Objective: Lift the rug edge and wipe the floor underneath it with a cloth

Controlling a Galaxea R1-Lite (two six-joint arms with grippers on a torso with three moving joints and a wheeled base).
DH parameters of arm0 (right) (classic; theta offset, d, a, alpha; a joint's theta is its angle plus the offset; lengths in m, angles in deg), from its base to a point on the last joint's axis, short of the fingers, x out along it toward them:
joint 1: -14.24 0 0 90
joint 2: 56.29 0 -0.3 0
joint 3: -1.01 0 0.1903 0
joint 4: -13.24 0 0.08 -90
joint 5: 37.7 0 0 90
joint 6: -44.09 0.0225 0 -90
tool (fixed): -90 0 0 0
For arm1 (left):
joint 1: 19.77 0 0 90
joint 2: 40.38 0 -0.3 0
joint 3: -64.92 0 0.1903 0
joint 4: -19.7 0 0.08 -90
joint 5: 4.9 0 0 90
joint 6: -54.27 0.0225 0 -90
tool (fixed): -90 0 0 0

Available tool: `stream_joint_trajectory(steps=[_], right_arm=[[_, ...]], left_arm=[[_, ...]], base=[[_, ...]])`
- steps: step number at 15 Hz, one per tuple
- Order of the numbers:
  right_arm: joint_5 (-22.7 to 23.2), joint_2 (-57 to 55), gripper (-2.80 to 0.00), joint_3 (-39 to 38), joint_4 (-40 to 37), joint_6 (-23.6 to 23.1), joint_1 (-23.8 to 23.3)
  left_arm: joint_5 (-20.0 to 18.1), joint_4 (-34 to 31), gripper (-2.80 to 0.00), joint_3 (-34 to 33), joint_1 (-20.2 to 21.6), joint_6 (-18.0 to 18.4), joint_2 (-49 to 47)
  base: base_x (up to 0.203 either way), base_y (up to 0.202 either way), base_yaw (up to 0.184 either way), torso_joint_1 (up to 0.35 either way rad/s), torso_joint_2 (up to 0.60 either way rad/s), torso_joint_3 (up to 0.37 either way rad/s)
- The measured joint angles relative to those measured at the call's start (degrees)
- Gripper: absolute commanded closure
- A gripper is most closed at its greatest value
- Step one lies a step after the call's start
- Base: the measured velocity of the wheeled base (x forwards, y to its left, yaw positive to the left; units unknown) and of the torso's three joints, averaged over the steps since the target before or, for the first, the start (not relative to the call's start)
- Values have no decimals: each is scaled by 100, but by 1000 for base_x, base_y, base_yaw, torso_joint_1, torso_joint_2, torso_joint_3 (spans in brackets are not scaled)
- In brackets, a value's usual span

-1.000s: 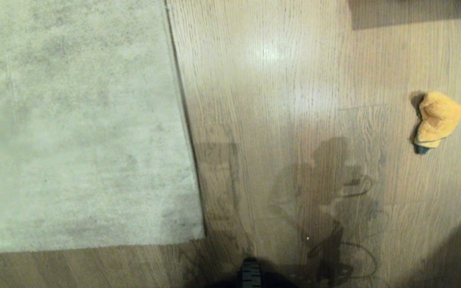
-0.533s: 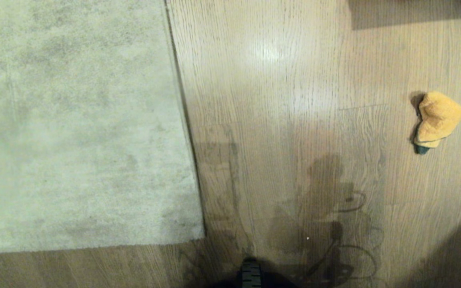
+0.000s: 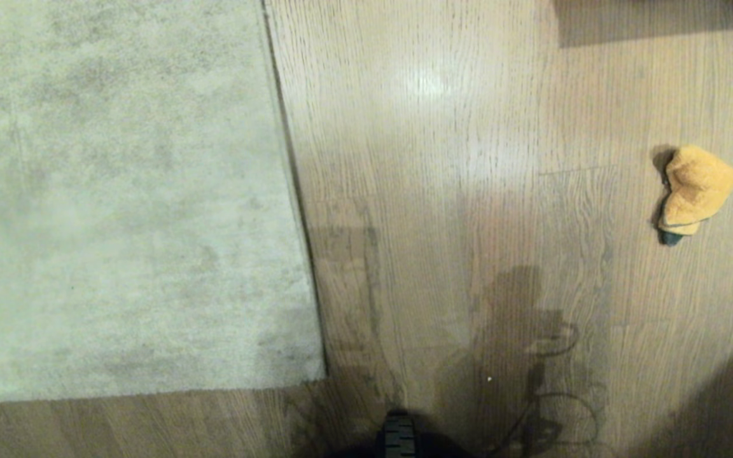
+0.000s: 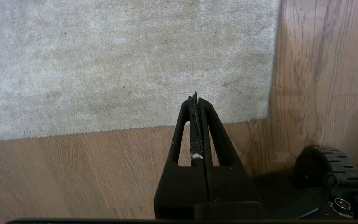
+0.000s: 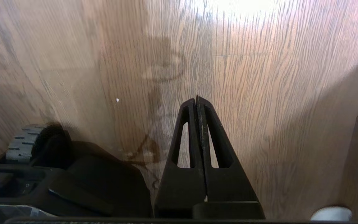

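Counting first: one rug (image 3: 125, 191), one cloth (image 3: 694, 189), one floor (image 3: 455, 159), one base wheel (image 3: 398, 439) poking in at the near edge of the head view, and my two claws, neither of them in that view.

My left claw (image 4: 196, 99) is pressed fully closed, holding nothing, with wisps of lint stuck along its seam. It hangs above the near corner of the rug; the rug edge (image 3: 293, 191) runs away from me just to the right of its tip, and the near hem passes beneath the fingers. The rug lies flat, nothing lifted.

My right claw (image 5: 197, 100) is clamped closed too, empty, over bare planks. A tiny white speck (image 5: 117, 100) sits on the wood to the left of its tip.

The cloth is an orange-tan fuzzy lump, folded over itself, with a dark bit peeking out at its near end. It sits on the floor well apart from the rug, far off to the right, ahead of my right claw and nowhere near its tip.

The rug is pale grey-beige with darker mottled patches; the floor is light brown wood grain with a bright glare spot further out.

Against a second ago: rug and cloth haven't budged, but the arm-shaped shadow on the planks has slid back toward me.
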Motion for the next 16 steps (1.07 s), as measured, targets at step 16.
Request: stream_joint_trajectory(steps=[16], right_arm=[[3,465,0,0,-18,145,18]], left_arm=[[-5,0,0,0,0,0,0]], base=[[0,0,0,0,0,0]])
